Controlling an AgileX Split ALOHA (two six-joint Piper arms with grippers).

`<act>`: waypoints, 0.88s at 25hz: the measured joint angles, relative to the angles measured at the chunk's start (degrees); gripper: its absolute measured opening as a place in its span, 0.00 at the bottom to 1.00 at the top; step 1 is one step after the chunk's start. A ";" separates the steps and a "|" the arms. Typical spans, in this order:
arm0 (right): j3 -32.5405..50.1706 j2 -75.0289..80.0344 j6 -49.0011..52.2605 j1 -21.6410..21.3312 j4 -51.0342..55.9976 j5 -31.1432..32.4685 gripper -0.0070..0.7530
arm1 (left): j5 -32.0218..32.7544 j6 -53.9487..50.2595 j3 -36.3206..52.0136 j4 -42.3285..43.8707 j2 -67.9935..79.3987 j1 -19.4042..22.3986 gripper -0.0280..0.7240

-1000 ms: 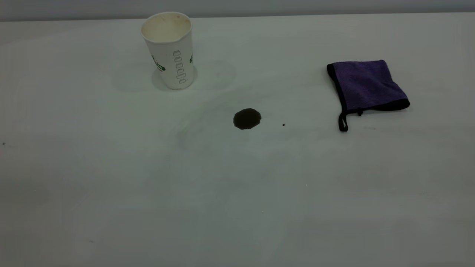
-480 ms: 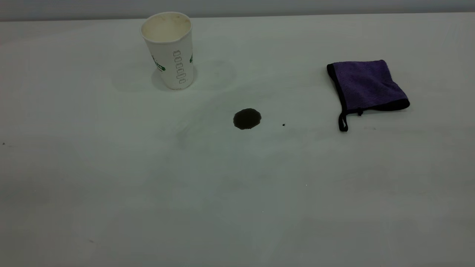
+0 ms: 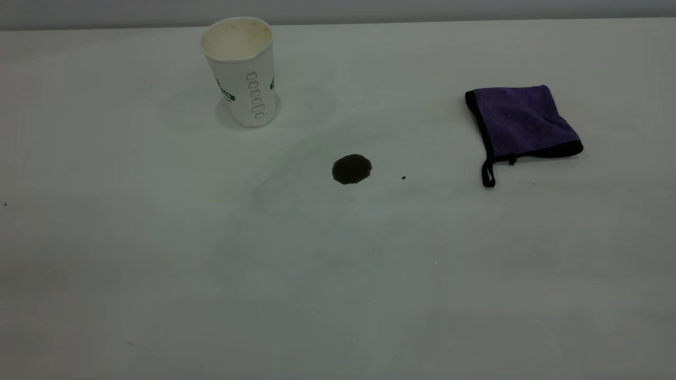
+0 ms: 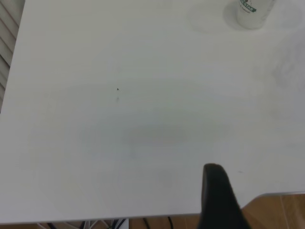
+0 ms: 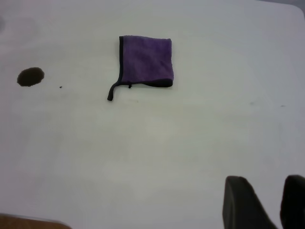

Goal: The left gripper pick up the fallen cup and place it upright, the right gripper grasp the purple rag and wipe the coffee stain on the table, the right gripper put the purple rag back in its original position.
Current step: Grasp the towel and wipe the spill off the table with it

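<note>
The cup (image 3: 240, 71) stands upright at the back left of the table (image 3: 211, 253), its open mouth up; its base also shows in the left wrist view (image 4: 252, 12). The coffee stain (image 3: 351, 169) is a dark round blot near the table's middle, also seen in the right wrist view (image 5: 30, 77). The purple rag (image 3: 520, 124) lies flat at the right, its black loop trailing toward the front (image 5: 145, 61). Neither arm appears in the exterior view. My left gripper (image 4: 217, 193) hangs over the table's near edge, far from the cup. My right gripper (image 5: 265, 181) is open and empty, well short of the rag.
A tiny black speck (image 3: 403, 178) sits just right of the stain. The table's left edge (image 4: 14, 62) and near edge, with wooden floor (image 4: 281, 210) beyond, show in the left wrist view. A grey wall (image 3: 338, 10) backs the table.
</note>
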 joint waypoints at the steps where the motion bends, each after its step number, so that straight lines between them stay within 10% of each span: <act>1: 0.00 0.00 0.00 0.00 0.00 0.00 0.32 | 0.00 0.00 0.00 0.00 0.00 0.00 0.70; 22: -1.84 3.48 3.12 0.00 -6.08 0.15 0.38 | 0.07 -0.05 0.00 0.00 0.00 0.00 0.70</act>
